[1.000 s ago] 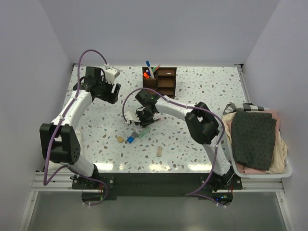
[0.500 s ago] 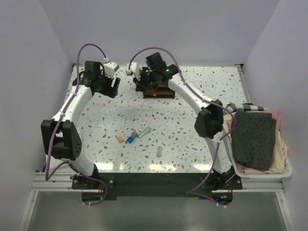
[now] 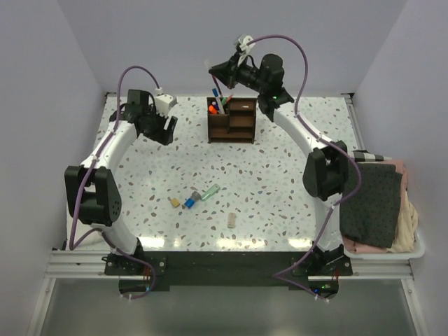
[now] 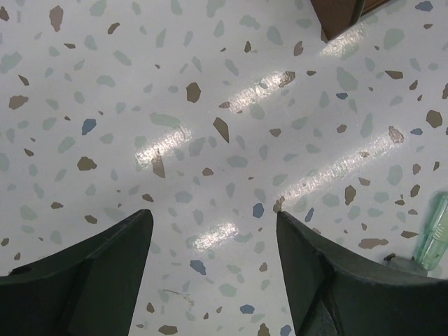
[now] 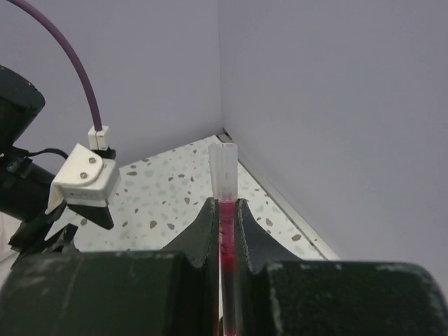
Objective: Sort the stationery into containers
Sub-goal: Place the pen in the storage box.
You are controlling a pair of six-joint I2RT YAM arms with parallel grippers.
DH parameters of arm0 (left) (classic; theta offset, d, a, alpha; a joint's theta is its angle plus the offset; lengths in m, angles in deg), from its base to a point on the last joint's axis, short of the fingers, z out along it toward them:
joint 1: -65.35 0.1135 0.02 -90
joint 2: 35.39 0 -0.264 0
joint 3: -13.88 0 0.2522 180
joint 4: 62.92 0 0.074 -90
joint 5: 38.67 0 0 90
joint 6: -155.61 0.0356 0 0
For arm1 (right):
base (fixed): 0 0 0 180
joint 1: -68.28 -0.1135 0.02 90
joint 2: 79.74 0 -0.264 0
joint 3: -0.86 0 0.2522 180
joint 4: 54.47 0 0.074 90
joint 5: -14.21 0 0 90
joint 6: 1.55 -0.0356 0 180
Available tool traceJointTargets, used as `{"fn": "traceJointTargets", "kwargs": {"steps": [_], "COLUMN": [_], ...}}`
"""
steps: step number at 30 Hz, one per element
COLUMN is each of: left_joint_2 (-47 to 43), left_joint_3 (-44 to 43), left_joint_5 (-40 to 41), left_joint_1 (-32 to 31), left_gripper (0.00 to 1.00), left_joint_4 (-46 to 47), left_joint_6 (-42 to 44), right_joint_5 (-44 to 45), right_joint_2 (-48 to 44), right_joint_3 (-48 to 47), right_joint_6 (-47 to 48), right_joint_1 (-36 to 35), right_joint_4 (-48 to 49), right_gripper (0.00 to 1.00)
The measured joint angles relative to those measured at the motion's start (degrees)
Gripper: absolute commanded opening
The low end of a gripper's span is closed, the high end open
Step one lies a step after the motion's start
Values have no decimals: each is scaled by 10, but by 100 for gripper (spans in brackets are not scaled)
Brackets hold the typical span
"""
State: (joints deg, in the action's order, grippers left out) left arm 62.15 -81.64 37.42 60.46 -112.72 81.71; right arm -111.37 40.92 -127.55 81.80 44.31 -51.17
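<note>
**Top external view: red pen held high, drop into the organizer not yet made**

At the top middle of the frame, the right gripper (image 3: 219, 68) is raised well above the table (image 3: 294, 140), close to the back wall and just beyond the brown organizer (image 3: 241, 134). The right wrist view shows its fingers pressed together on a thin red pen (image 5: 225, 175), whose clear end sticks out past the fingertips. The organizer's upper-left compartment already holds a cluster of standing pens (image 3: 219, 103).

At the upper left, the left gripper (image 3: 165, 129) hangs over the table with its fingers spread and nothing between them.

Several items lie unsorted in the lower middle of the frame:
- a green marker (image 3: 211, 190)
- a blue-capped piece (image 3: 189, 202)
- a tan block (image 3: 174, 201)
- a second tan block (image 3: 230, 220), a little apart to the right

Most of the risk lies in the descent. The pen is slim and smooth, and it is pinched along a narrow strip, so it could pivot or slide in the grip as the arm swings down. If it comes in tilted, its tip may catch a divider or the rim. It could also jab the standing pens and knock them over or nudge the light box. Letting go from this height would probably make the pen bounce out or roll away across the table.
</note>
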Motion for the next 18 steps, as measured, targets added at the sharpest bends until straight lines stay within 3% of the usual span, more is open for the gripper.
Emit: {"fn": "traceJointTargets", "kwargs": {"steps": [8, 18], "left_joint_2": [33, 48], "left_joint_3": [-11, -44], "left_joint_5": [-13, -13], "left_joint_1": [0, 0], "left_gripper": [75, 75], "left_joint_4": [-28, -31], "left_joint_6": [21, 26], "right_joint_5": [2, 1], "right_joint_2": [59, 84], "right_joint_3": [45, 63], "right_joint_6": [-23, -2], "right_joint_1": [-6, -3], "right_joint_4": [109, 143], "right_gripper": [0, 0]}}
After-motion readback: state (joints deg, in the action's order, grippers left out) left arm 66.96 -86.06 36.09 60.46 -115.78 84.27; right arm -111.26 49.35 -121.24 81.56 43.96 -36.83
